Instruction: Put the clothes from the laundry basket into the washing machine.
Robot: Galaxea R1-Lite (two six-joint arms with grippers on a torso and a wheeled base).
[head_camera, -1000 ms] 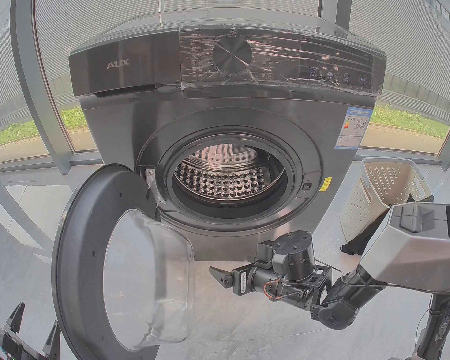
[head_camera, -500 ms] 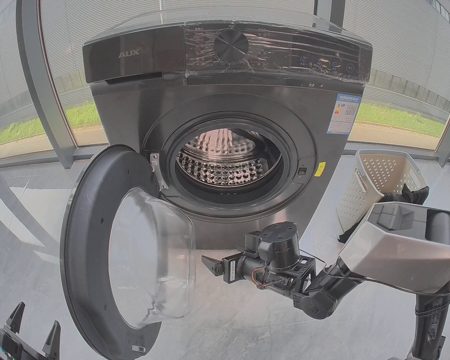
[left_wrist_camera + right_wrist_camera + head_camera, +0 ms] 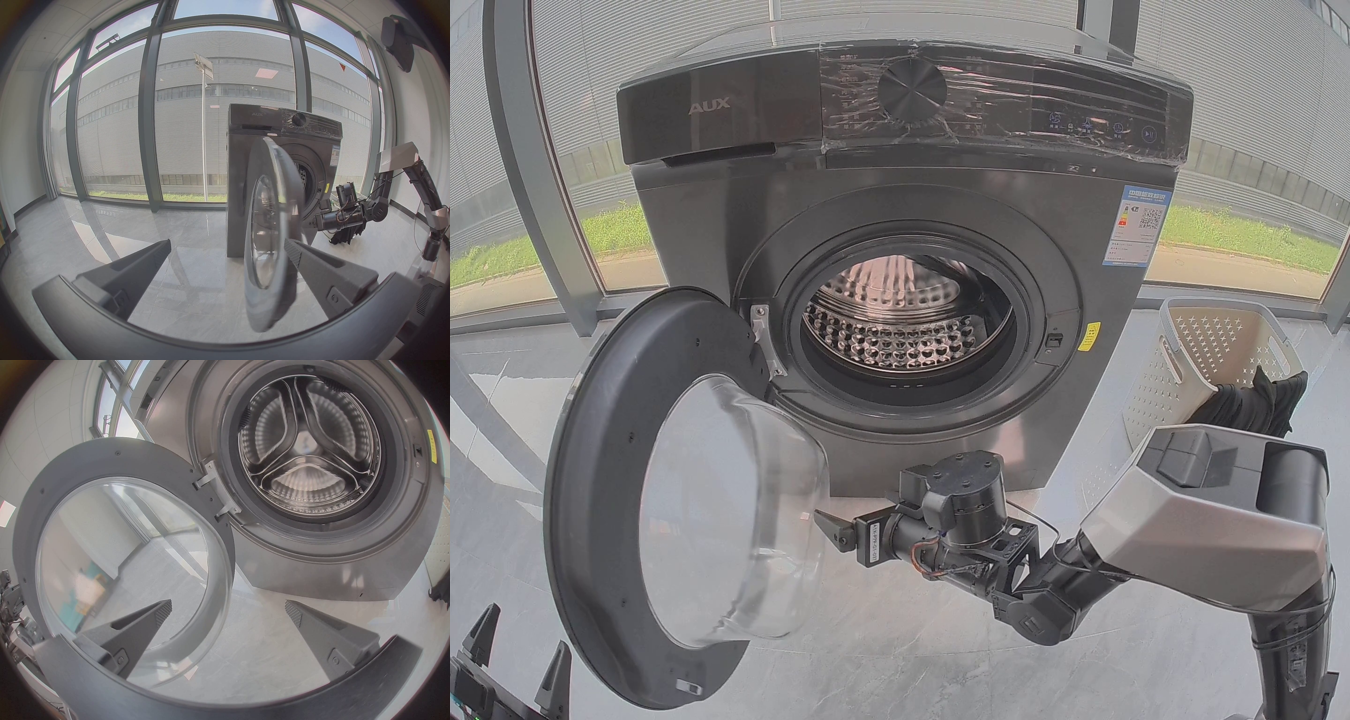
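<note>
Overhanging basket (image 3: 1200,330), clothes (image 3: 1249,409) far from fingers (image 3: 834,529)

Dark grey front-loading washing machine (image 3: 722,234), round glass-windowed door (image 3: 609,469) swung wide open, steel drum (image 3: 900,323) exposed. White perforated plastic laundry basket (image 3: 1200,352) stands just beside it, holding black clothes (image 3: 1252,403).

**Q:** Where does the washer (image 3: 900,216) stand?
**A:** On the floor (image 3: 937,656), before the windows (image 3: 572,187). Its door (image 3: 609,487) hangs open to the left of the drum (image 3: 900,323).
**Q:** And the basket (image 3: 1200,342)?
**A:** On the floor, just right of the washer, with clothes (image 3: 1256,403) at its near rim.
**Q:** The grippers?
**A:** The right gripper (image 3: 830,527) is low before the washer, just right of the door. The left gripper (image 3: 527,630) is before the door, farther left.
</note>
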